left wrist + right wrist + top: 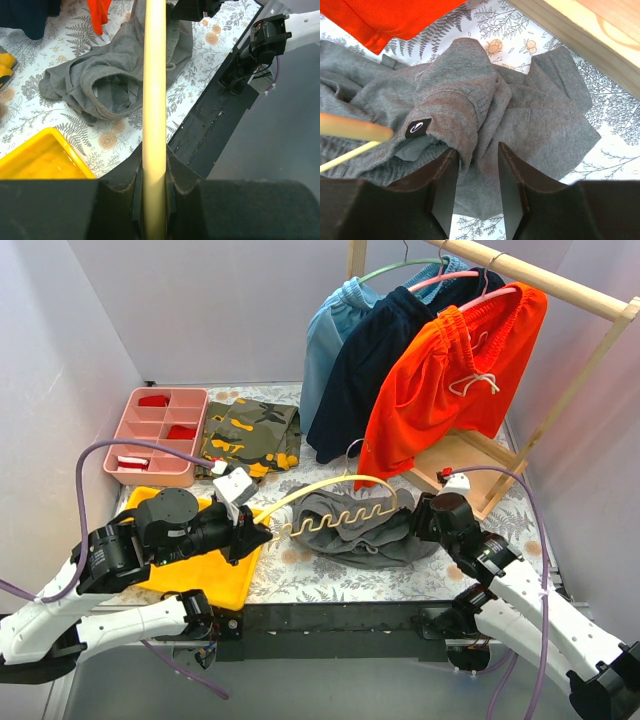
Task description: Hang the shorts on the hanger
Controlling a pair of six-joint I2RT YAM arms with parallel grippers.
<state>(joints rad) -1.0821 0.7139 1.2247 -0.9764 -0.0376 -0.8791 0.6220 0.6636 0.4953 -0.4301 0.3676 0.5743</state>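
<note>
Cream hanger [345,515] pinched at its tip by left gripper [262,532], poised over grey shorts [375,538] heaped on table [295,565] | right gripper [477,190] spread astride the waistband, likely to lift it onto the bar

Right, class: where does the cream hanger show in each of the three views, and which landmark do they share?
Top external: the hanger lies mid-table, running from the left gripper across the shorts.
Left wrist: it runs straight up the middle, clamped in the gripper.
Right wrist: only one end shows, at the left edge.
Shared landmark: the shorts, in all three.
</note>
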